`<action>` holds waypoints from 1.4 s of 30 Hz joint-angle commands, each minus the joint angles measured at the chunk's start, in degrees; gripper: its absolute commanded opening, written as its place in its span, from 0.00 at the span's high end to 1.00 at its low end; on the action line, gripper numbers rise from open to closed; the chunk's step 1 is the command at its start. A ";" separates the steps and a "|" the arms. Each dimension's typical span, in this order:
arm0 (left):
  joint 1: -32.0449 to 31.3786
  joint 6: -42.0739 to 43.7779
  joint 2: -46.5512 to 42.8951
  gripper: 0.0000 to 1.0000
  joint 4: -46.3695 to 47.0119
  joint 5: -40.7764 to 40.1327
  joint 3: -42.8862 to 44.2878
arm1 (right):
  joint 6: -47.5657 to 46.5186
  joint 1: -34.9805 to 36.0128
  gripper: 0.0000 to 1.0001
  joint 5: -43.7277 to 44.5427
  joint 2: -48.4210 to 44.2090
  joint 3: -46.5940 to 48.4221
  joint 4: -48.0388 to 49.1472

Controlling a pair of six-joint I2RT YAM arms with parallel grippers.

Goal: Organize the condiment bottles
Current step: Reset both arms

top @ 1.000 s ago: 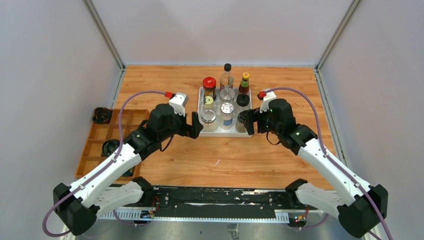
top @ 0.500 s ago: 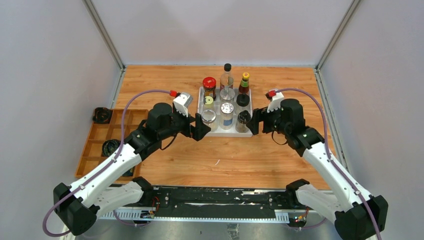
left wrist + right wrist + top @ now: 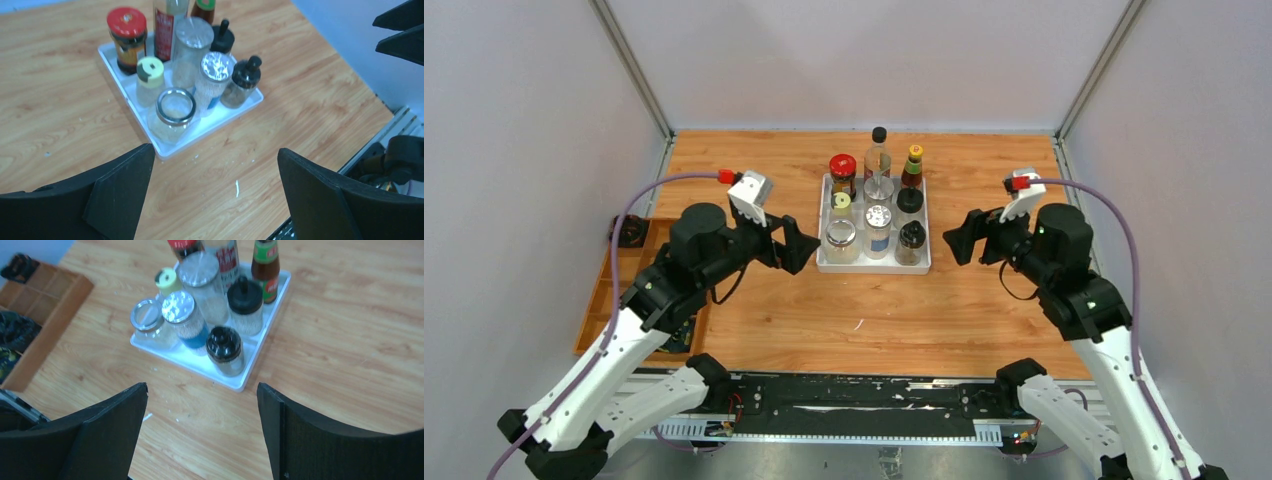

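Note:
The condiment bottles stand packed together in a white tray [image 3: 874, 267] at mid-table. Among them are a red-capped jar [image 3: 843, 170], a tall clear bottle with a black cap [image 3: 878, 152], a yellow-capped sauce bottle [image 3: 913, 165], a silver-topped shaker [image 3: 878, 225], a silver-rimmed clear jar [image 3: 841, 240] and a black-capped grinder [image 3: 911, 240]. My left gripper [image 3: 802, 245] hovers open just left of the tray, holding nothing. On the tray's right, my right gripper [image 3: 962, 238] is open and holds nothing. Both wrist views look down on the tray [image 3: 210, 131] [image 3: 200, 371] past open grippers [image 3: 215, 150] [image 3: 202, 386].
A wooden compartment box [image 3: 624, 285] lies at the left table edge with black coiled cables [image 3: 628, 230] in and beside it. Grey walls close in the left, right and back sides. A black rail [image 3: 854, 400] runs along the near edge.
Both arms have drawn back from the tray, the left one leftward and the right one rightward. Each gripper now stands apart from the tray. The bottles have not moved.

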 commanded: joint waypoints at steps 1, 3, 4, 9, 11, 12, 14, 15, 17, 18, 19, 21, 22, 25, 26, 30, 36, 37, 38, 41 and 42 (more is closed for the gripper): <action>-0.19 0.81 -2.33 0.00 -4.26 -2.23 3.76 | -1.88 -0.54 0.14 2.08 -0.82 7.77 -8.60; -0.19 0.79 -3.55 0.00 -4.63 -2.85 3.49 | -1.99 -0.54 0.14 2.05 -1.69 8.43 -10.55; -0.21 0.74 -4.48 0.00 -4.77 -3.14 2.84 | -1.90 -0.54 0.14 2.16 -2.48 8.13 -11.26; -0.19 -0.34 -10.33 0.00 -5.16 -8.61 -2.05 | -2.10 -0.54 0.12 6.43 -7.46 3.19 -13.03; -0.23 -1.41 -11.72 0.00 -5.04 -11.47 -4.53 | -1.67 -0.56 0.12 8.02 -8.35 0.77 -12.08; -0.24 -1.94 -12.17 0.00 -5.06 -13.40 -5.74 | -1.31 -0.54 0.12 8.86 -8.52 -0.68 -11.43; -0.23 -2.89 -12.31 0.00 -5.00 -17.11 -8.10 | -0.79 -0.52 0.12 10.58 -8.86 -4.66 -7.81; -0.27 -3.17 -12.06 0.00 -5.03 -18.70 -9.01 | -0.56 -0.58 0.12 12.61 -8.99 -6.29 -6.33; -0.26 -3.11 -11.46 0.00 -4.40 -20.66 -10.77 | -0.90 -0.54 0.11 15.15 -8.98 -9.23 -3.37; -0.26 -2.96 -11.25 0.00 -3.62 -21.10 -11.79 | -0.61 -0.54 0.10 16.02 -8.59 -10.01 -2.54; -0.20 -2.96 -11.42 0.00 -2.48 -21.31 -12.94 | -0.04 -0.54 0.09 15.79 -7.75 -10.08 -1.94; -0.19 -3.92 -12.14 0.00 0.06 -22.29 -16.06 | 1.32 -0.54 0.08 15.58 -5.55 -9.44 -1.57; -0.20 -4.31 -12.43 0.00 0.95 -22.08 -16.86 | 2.30 -0.58 0.06 16.90 -4.28 -9.12 -1.53; -0.20 -4.67 -12.42 0.00 2.33 -21.20 -18.22 | 3.77 -0.54 0.06 17.23 -0.14 -7.71 -2.39; -0.21 -4.59 -12.31 0.00 2.41 -20.86 -18.37 | 4.42 -0.54 0.06 17.52 1.20 -7.41 -2.77; -0.19 -4.31 -12.69 0.00 3.33 -19.44 -18.95 | 4.65 -0.54 0.06 16.90 2.21 -7.44 -3.28; -0.20 -4.22 -11.88 0.00 3.77 -19.27 -18.88 | 3.64 -0.54 0.05 15.41 -0.30 -8.54 -2.18; -0.20 -4.22 -11.74 0.00 3.71 -19.19 -18.87 | 3.48 -0.54 0.05 15.43 -0.58 -8.62 -2.14; -0.20 -4.20 -11.64 0.00 3.78 -19.17 -18.87 | 3.36 -0.54 0.05 15.51 -0.87 -8.71 -2.20; -0.20 -4.22 -11.66 0.00 3.78 -19.18 -18.95 | 2.90 -0.54 0.05 15.27 -1.35 -9.03 -2.22; -0.19 -4.22 -11.71 0.00 3.72 -19.18 -18.95 | 2.91 -0.54 0.05 15.32 -1.37 -9.12 -2.22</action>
